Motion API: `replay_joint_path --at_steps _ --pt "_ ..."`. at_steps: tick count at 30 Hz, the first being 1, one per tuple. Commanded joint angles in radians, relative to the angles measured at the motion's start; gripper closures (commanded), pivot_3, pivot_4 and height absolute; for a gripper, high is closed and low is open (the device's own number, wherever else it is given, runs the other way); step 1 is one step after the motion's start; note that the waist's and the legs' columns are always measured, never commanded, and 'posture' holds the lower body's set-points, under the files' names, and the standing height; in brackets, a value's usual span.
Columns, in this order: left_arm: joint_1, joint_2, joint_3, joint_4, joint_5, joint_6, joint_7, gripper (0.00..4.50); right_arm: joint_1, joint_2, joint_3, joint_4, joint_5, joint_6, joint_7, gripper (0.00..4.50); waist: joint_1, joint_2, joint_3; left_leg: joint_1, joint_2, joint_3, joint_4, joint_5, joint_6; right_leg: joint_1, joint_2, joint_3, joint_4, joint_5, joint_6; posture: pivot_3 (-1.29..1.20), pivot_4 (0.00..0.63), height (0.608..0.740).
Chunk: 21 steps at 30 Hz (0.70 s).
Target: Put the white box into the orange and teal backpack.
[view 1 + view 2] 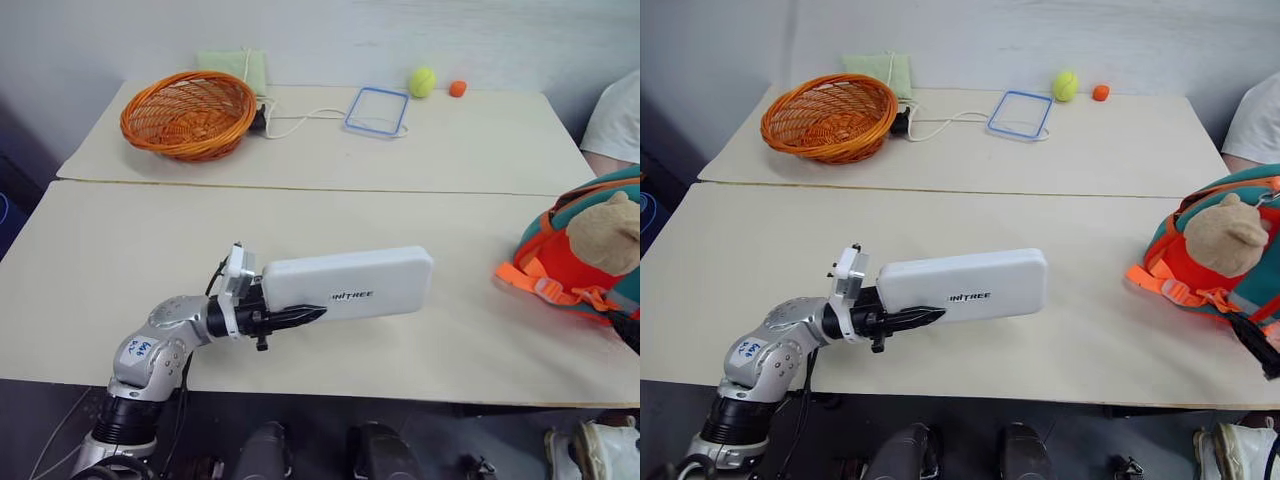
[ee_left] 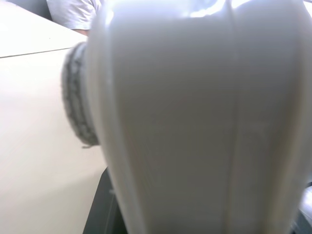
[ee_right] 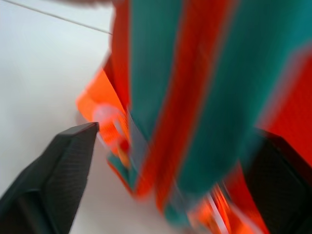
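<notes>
Above the near table (image 1: pixel 120 290), the left tool (image 1: pixel 290 318) is clamped on one end of the white box (image 1: pixel 350 283). It carries the box level and clear of the surface, long axis pointing toward the robot's right. Holding it by the end leaves the free end leading toward the orange and teal backpack (image 1: pixel 1215 255), which probably suits sliding it in. The backpack rests at the right edge of the table, well apart from the box, with its plush bear head facing up. In the right wrist view the right tool (image 3: pixel 170 161) has its fingers spread wide, with the backpack fabric between them, not yet pinched. This placement probably serves to steady or open the bag.
</notes>
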Motion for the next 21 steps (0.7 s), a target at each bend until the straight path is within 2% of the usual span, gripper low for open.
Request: replay_joint_path --at_steps 1,8,10,14,21 --pt "0.009 0.002 0.036 -0.021 -0.016 -0.032 -0.007 3.07 -0.065 -0.019 0.07 0.007 0.023 0.022 0.049 1.28 0.002 0.0 0.0 0.0 0.0 0.0 0.0 0.0 0.0 0.0 0.0 0.0 0.0 0.0 0.0 0.0 0.15 0.74" --pt "0.029 -0.002 0.153 -0.024 -0.079 0.001 0.065 3.07 -0.203 0.028 0.238 -0.049 0.035 0.068 0.083 3.76 -0.003 0.0 0.0 0.0 0.0 0.0 0.001 0.0 0.001 0.0 -0.001 0.0 0.001 0.0 0.001 0.0 0.15 0.74" --pt "0.036 0.008 0.175 -0.023 -0.07 0.0 0.085 3.07 -0.235 0.052 0.299 -0.062 0.022 0.058 0.097 4.36 -0.006 0.0 0.0 0.0 0.0 0.0 0.001 0.0 0.0 0.0 0.0 0.0 0.001 0.0 0.001 0.0 0.15 0.74" --pt "0.042 0.021 0.218 -0.008 -0.069 0.005 0.117 3.07 -0.3 0.11 0.411 -0.158 0.04 0.085 0.097 4.42 -0.017 0.0 0.0 0.0 0.0 0.0 0.001 0.0 0.0 0.0 -0.001 0.0 0.001 0.0 0.001 0.0 0.15 0.74" --pt "-0.012 -0.009 0.364 0.102 -0.088 -0.011 0.265 3.07 -0.513 0.293 0.681 -0.347 0.077 0.176 0.086 4.42 -0.036 -0.002 0.001 -0.002 0.002 0.001 0.001 0.002 -0.002 -0.006 0.0 0.0 0.007 0.0 0.001 0.0 0.15 0.74"
